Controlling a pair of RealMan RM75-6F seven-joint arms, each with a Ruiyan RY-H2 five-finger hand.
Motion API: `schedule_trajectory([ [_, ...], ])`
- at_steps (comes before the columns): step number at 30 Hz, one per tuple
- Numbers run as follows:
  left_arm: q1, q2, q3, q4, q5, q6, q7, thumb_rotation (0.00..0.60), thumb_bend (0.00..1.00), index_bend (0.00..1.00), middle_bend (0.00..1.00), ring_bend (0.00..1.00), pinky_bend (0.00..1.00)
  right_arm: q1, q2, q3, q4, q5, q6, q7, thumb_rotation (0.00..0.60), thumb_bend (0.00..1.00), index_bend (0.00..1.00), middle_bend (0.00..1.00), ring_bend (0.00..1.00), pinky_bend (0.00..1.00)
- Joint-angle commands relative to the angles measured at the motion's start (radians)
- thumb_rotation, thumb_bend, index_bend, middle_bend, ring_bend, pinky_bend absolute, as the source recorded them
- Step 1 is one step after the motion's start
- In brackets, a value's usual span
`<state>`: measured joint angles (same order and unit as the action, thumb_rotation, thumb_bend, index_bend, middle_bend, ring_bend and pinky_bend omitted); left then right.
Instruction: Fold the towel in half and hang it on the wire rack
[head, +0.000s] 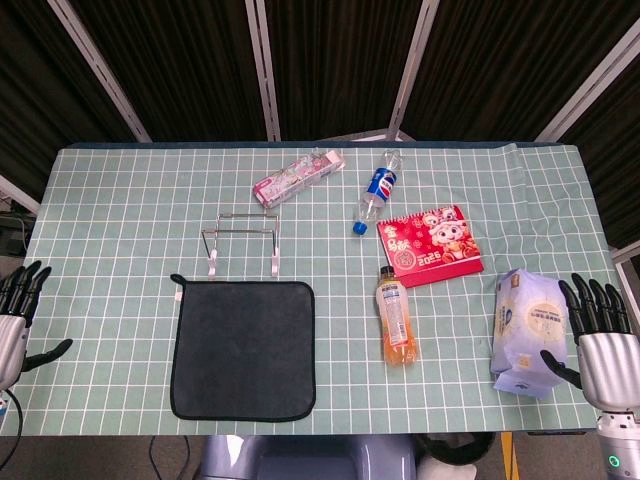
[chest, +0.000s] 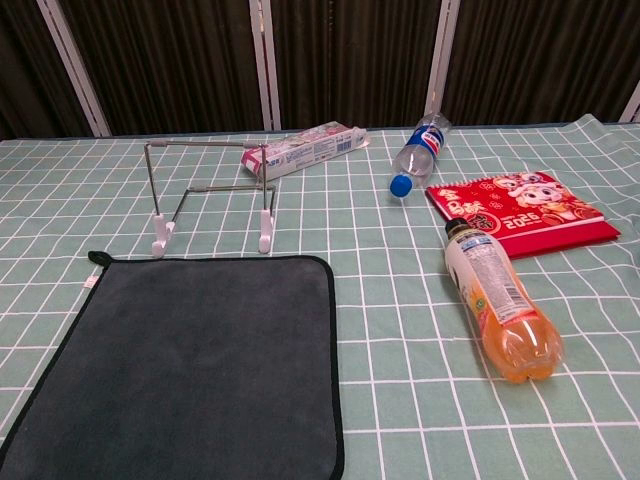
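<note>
place: a robot test lab or staged recording booth, not a home
backdrop: black curtains hang behind the bench on all visible sides, with pale metal frame bars slanting across them
bench: covered by a green cloth printed with a white grid, its far corner wrinkled
props: unrelated household goods laid out apart from each other: a dark towel spread flat, a wire rack, a toothpaste box, a water bottle, an orange drink bottle, a red calendar, a tissue pack
machinery: a metal robot hand with black fingers at each near bench corner, left and right
</note>
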<state>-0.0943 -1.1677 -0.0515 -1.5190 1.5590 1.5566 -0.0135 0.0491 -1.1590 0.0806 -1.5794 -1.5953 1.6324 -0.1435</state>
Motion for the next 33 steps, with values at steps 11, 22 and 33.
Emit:
schedule_trajectory([
  [11,-0.071,-0.001,0.023,-0.079,0.113,-0.064,0.111,0.6,0.0,0.0,0.0,0.0,0.0,0.0,0.0,-0.005,-0.021,0.016,-0.026,-0.031,0.6,0.0,0.0,0.0,0.0,0.0],
  [22,-0.412,-0.072,-0.02,-0.193,0.208,-0.539,0.429,0.6,0.06,0.03,0.0,0.0,0.0,0.01,0.002,0.028,-0.037,0.07,-0.045,-0.057,0.6,0.0,0.0,0.0,0.0,0.0],
  [33,-0.636,-0.268,-0.036,-0.058,0.193,-0.761,0.371,0.6,0.31,0.26,0.0,0.0,0.0,0.021,0.005,0.058,-0.016,0.164,-0.096,-0.052,0.6,0.0,0.0,0.0,0.0,0.0],
])
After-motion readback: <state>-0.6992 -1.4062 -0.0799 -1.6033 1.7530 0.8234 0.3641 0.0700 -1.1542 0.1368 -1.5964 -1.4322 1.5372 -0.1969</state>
